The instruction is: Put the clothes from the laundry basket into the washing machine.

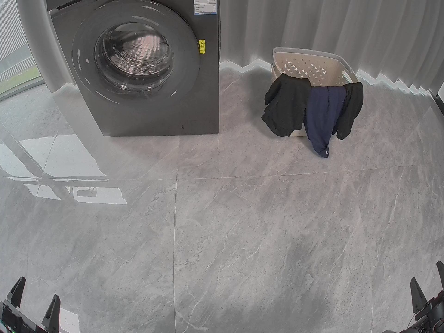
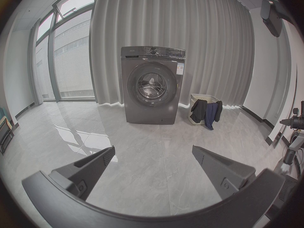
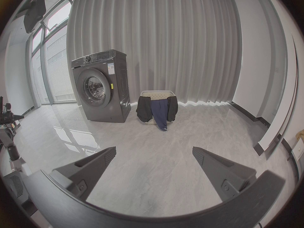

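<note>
A grey washing machine [image 1: 138, 56] stands on the floor at the far left with its round door shut. To its right a beige laundry basket [image 1: 314, 65] holds clothes draped over its front rim: a black garment [image 1: 286, 105], a navy one [image 1: 323, 116] and another black one [image 1: 350, 107]. My left gripper [image 1: 36, 299] is open and empty at the near left, far from both. At the near right my right gripper [image 1: 430, 283] is open and empty too. Each wrist view shows the machine [image 2: 152, 86] [image 3: 101, 86] and the basket [image 2: 202, 98] [image 3: 157, 95] far off.
Glossy grey floor tiles [image 1: 254, 218] stretch between me and the machine. Grey curtains [image 1: 333, 15] hang behind the basket. A tall window [image 2: 69, 54] is on the left, and a white wall [image 3: 262, 79] with a dark baseboard runs along the right.
</note>
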Available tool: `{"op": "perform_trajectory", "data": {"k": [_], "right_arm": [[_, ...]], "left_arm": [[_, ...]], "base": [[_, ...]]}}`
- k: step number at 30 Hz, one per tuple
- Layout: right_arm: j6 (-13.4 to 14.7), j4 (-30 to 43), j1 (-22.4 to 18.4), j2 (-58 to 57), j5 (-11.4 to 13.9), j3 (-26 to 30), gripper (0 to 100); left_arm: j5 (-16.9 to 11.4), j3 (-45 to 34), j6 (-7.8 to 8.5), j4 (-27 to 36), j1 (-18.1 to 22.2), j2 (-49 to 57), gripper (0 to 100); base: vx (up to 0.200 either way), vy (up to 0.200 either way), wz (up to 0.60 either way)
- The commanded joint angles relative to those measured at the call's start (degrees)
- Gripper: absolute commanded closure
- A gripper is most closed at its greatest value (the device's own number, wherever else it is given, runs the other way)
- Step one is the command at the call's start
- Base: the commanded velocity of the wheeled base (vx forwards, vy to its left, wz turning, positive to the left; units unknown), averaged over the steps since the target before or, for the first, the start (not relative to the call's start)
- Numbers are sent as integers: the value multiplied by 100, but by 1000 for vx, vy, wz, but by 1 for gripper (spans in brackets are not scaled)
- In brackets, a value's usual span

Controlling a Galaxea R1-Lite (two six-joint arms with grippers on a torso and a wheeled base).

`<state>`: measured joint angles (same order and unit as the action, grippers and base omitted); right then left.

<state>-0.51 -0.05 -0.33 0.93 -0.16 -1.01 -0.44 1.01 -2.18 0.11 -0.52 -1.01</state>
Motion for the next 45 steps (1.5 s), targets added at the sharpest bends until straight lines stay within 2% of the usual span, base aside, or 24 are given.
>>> {"op": "perform_trajectory", "data": {"k": [1,27,36,45], "right_arm": [[-2,-4,-2,-93,-11,101,0],[-2,-4,-2,-93,-11,101,0],[-2,-4,-2,-93,-11,101,0],[-10,-4,-2,-93,-2,101,0]], "left_arm": [[0,-92,-2,-2,0,101,0],[0,-92,-10,-2,0,101,0],[9,-92,-45,-2,0,101,0],[9,-92,-45,-2,0,101,0]], "base": [[200,0,0],[200,0,0],[0,0,0],[0,-200,0]]}}
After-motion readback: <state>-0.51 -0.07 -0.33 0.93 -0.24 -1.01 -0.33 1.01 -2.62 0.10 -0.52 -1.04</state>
